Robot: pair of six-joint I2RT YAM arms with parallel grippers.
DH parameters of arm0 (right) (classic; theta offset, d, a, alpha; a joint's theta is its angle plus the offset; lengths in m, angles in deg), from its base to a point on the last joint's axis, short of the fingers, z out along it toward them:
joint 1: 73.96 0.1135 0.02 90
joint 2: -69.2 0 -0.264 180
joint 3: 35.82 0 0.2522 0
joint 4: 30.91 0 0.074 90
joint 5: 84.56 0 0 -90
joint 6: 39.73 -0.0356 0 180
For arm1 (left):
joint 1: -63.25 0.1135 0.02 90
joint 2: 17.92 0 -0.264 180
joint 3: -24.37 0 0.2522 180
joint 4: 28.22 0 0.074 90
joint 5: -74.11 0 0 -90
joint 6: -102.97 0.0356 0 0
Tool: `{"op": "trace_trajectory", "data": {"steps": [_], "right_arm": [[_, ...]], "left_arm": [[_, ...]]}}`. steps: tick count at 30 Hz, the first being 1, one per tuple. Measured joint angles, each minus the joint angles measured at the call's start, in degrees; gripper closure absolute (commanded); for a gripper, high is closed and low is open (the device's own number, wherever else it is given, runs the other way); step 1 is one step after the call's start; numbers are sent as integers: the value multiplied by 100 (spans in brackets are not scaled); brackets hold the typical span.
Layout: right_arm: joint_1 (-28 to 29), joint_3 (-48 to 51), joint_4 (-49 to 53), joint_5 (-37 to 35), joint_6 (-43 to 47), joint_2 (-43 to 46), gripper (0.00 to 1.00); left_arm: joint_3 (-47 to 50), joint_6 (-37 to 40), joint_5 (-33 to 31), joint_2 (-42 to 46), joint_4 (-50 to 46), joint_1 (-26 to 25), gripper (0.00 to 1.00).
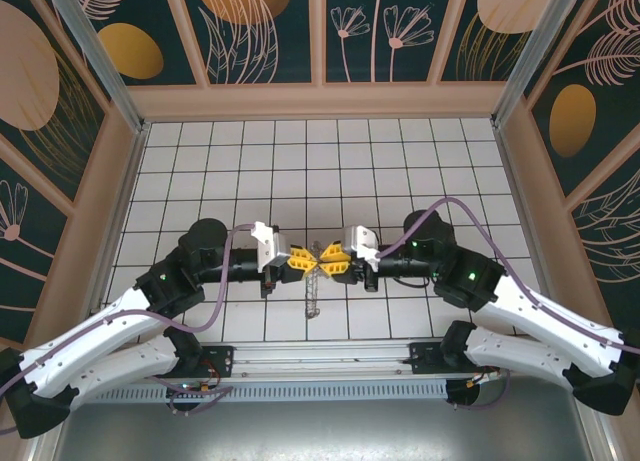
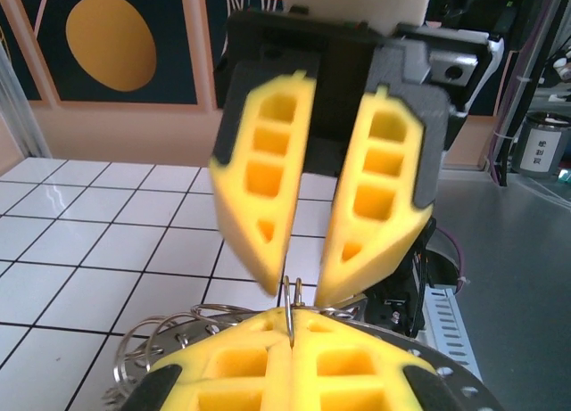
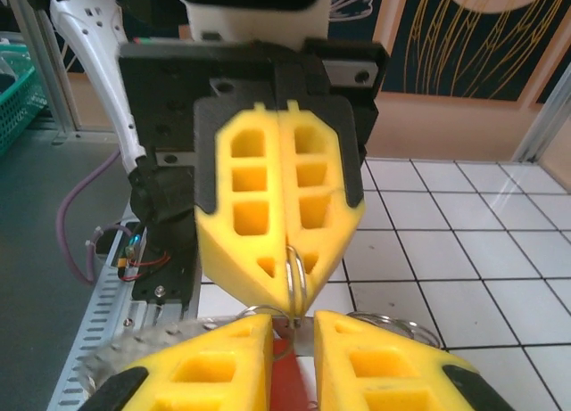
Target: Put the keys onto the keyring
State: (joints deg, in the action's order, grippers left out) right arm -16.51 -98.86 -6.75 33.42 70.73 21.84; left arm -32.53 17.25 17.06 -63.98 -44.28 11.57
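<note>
**Item 1: keyring** (image 1: 312, 293). A loop of coiled wire. Its top is caught at the tips of the left fingers, and the rest hangs below and just nearer than both sets of fingers, over the white tiled worktop (image 1: 300, 161). In the left wrist view, two thin wire ends stand up out of the seam between the fingertips, with more coils bunched just under and to one side of those fingers.

**Item 2: key** (image 3: 290, 384). Its red head shows beyond the narrow gap between the right fingers. A sliver of silver metal shows at the tips, close against the wire. Whether the blade has entered the coil cannot be told.

**Item 3: left fingers** (image 2: 291, 340). Yellow pads pressed fully together, pinching the keyring wire at the tip.

**Item 4: right fingers** (image 3: 323, 335). Yellow pads a narrow slit apart, not closed on the key. They stand tip to tip with the left fingers, nearly touching.

**Item 5: markings.** A small container (image 2: 540, 148) beyond the right fingers, off the worktop, carries a pale label, but its writing is too blurred to read. No brand is legible on the fingers, key or keyring.
</note>
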Motion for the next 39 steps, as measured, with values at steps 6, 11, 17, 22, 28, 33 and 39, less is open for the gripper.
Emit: {"op": "trace_trajectory", "data": {"steps": [6, 11, 17, 22, 28, 33, 39], "right_arm": [[0, 31, -131, 44, 17, 151, 82], [-9, 31, -155, 39, 17, -79, 80], [-44, 31, -214, 42, 13, -210, 79], [-52, 33, -249, 39, 11, -210, 78], [-76, 48, -293, 50, -13, -210, 100], [-103, 48, -295, 9, -92, -238, 100], [-111, 37, -138, -184, -66, -271, 100]], "left_arm": [[-39, 0, 2, -33, 0, -2, 100], [-68, 0, -35, -33, -50, 0, 100], [-72, 2, -61, -50, -98, 4, 100], [-72, 7, -61, -50, -92, 4, 100], [-72, 22, -87, -50, -96, 15, 100], [-76, 22, -146, -50, -120, 37, 100], [-328, 118, -490, -260, -555, 42, 68]]}}
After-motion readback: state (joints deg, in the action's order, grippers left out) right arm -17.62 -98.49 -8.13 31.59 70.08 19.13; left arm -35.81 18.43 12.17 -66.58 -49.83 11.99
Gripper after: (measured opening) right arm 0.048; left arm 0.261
